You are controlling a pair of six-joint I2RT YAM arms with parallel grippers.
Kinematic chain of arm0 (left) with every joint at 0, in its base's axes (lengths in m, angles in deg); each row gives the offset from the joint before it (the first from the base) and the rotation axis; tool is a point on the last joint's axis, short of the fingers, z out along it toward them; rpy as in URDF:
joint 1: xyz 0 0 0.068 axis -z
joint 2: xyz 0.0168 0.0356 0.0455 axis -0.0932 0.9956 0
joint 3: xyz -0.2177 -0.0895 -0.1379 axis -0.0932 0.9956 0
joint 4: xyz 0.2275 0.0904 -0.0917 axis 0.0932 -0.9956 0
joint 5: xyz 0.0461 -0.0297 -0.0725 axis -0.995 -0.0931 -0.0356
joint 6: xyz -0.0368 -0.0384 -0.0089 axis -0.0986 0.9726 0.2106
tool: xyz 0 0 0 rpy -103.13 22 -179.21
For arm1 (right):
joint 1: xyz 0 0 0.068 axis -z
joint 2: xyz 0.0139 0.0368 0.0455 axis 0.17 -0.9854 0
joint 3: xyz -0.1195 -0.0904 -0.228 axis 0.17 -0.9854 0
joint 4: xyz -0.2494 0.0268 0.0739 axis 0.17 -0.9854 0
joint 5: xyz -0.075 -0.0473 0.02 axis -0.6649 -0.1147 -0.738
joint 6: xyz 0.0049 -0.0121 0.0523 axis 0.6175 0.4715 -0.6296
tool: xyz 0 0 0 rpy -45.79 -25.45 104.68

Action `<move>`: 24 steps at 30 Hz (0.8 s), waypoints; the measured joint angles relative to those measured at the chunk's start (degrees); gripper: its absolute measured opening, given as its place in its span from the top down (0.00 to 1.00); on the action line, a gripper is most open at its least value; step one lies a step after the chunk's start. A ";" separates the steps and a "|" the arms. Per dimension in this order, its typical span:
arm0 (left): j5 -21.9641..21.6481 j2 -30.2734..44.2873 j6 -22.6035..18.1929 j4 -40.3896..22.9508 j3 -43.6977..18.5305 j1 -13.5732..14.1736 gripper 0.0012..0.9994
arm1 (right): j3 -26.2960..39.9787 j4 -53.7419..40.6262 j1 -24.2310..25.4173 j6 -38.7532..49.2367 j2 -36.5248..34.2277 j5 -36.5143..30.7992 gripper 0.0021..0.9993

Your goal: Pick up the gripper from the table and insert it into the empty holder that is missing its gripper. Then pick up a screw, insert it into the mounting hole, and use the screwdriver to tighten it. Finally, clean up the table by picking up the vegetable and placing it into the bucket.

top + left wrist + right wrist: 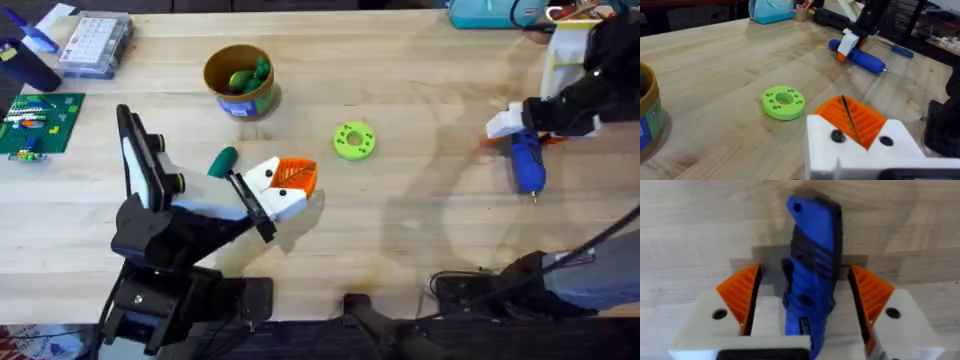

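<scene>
The screwdriver [527,163] lies flat on the bench [420,240], well to the right of the green disc [354,141], its thin bit pointing toward the arms' bases. The right tool [520,125] is at the screwdriver's far end. In the right wrist view the blue body [812,265] sits between the two orange pads [742,292], with clear gaps on both sides, so the right tool is wide open and grips nothing. In the left wrist view the screwdriver [860,54] shows beyond the disc [783,102], with the right tool [846,45] over it.

The vegetable [222,160] lies on the bench left of the disc, just beside the left tool [290,185]. The left tool's orange pads [855,120] are pressed together with only a thin dark line between them; it is closed on nothing.

The bucket [240,82] stands behind and left of the disc, upright, with green toy pieces [248,77] inside. Its edge [650,117] shows in the left wrist view.

Far left of the disc are a green circuit board [38,122] and a clear parts box [95,44].
</scene>
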 joint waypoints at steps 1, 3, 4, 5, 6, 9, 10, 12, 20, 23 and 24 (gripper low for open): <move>0.00 0.00 0.00 -0.01 0.00 0.00 0.99 | 0.08 0.00 -0.02 -0.14 -0.41 0.14 0.02; 0.00 0.00 0.00 0.01 0.02 -0.01 0.99 | 0.22 0.04 -0.04 -0.20 -0.60 0.22 0.02; 0.00 0.00 0.00 -0.01 0.02 0.00 0.99 | 0.25 0.11 -0.06 -0.20 -0.67 0.21 0.02; 0.00 0.00 0.00 -0.02 0.01 0.00 0.99 | 0.29 0.24 -0.07 -0.20 -0.75 0.22 0.02; 0.00 0.00 0.00 0.00 0.02 0.00 0.99 | 0.34 0.32 -0.07 -0.20 -0.80 0.23 0.02; 0.00 0.00 0.00 0.01 0.00 0.00 0.99 | 0.35 0.58 -0.07 -0.20 -0.82 0.24 0.02; 0.00 0.00 0.00 0.01 0.00 0.00 0.99 | 0.35 0.62 -0.07 -0.22 -0.82 0.25 0.02; 0.00 0.00 0.00 0.01 0.01 0.00 0.99 | 0.35 0.78 -0.07 -0.22 -0.82 0.26 0.02; 0.00 0.00 0.00 0.00 0.01 0.00 0.99 | 0.31 1.59 -0.07 -0.39 -0.83 0.41 0.02; 0.00 0.00 0.00 0.01 0.00 0.00 0.99 | 0.31 3.30 -0.07 -0.37 -1.06 0.50 0.02; 0.00 0.00 0.00 0.01 0.00 0.00 0.99 | 0.31 3.33 -0.07 -0.37 -1.06 0.52 0.02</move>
